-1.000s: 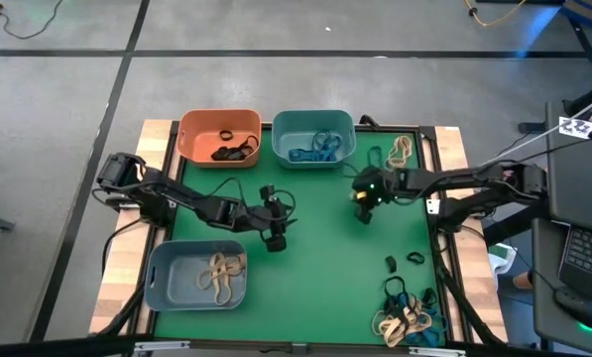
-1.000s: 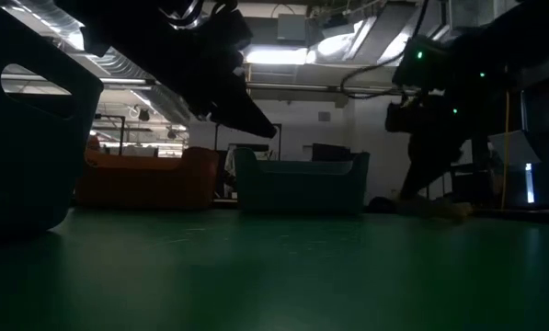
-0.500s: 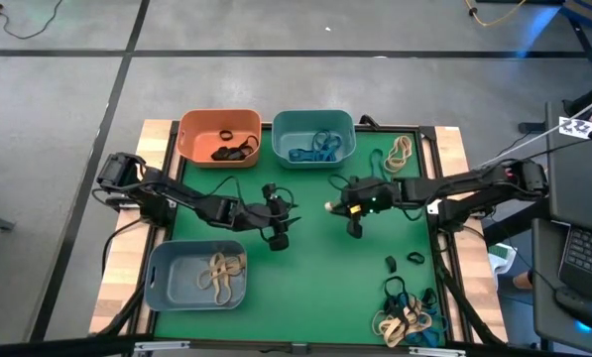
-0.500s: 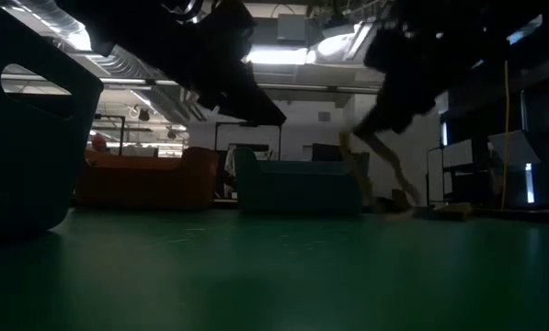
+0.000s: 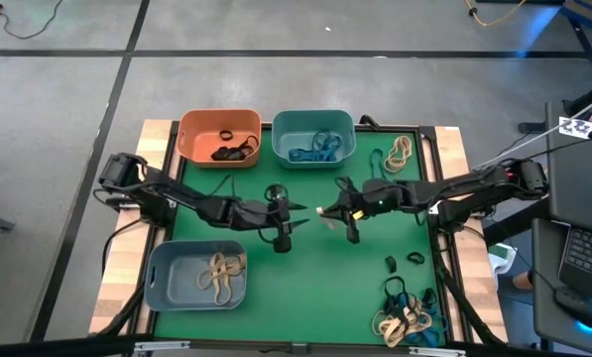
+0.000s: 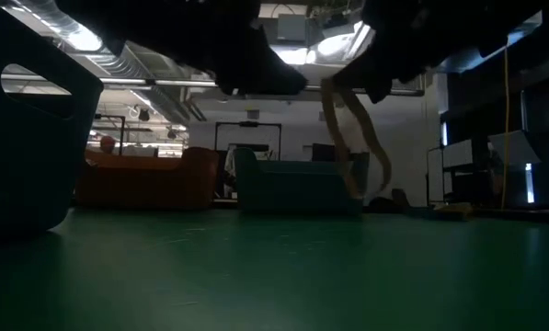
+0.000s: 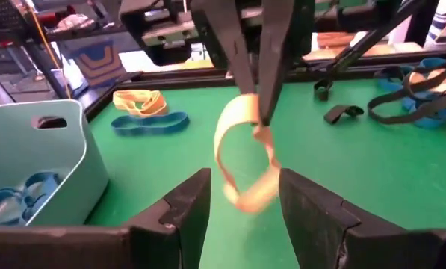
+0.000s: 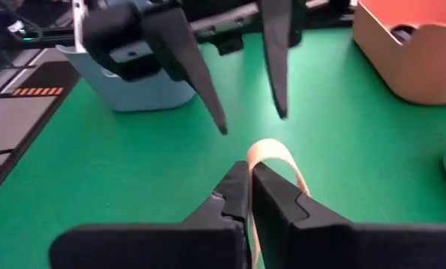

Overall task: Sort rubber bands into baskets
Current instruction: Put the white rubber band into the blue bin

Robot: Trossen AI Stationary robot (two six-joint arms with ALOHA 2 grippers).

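The right gripper (image 5: 327, 211), clamped on a tan rubber band (image 7: 243, 161), is arriving mid-table facing the spread-fingered left gripper (image 5: 297, 210), suggesting a handover toward the grey-blue basket (image 5: 162, 281).

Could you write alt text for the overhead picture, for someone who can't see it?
Two dark robot arms meet over a green table: the right gripper holds out a tan band toward the open left gripper. Orange and teal baskets sit at the far edge, a grey-blue basket near left.
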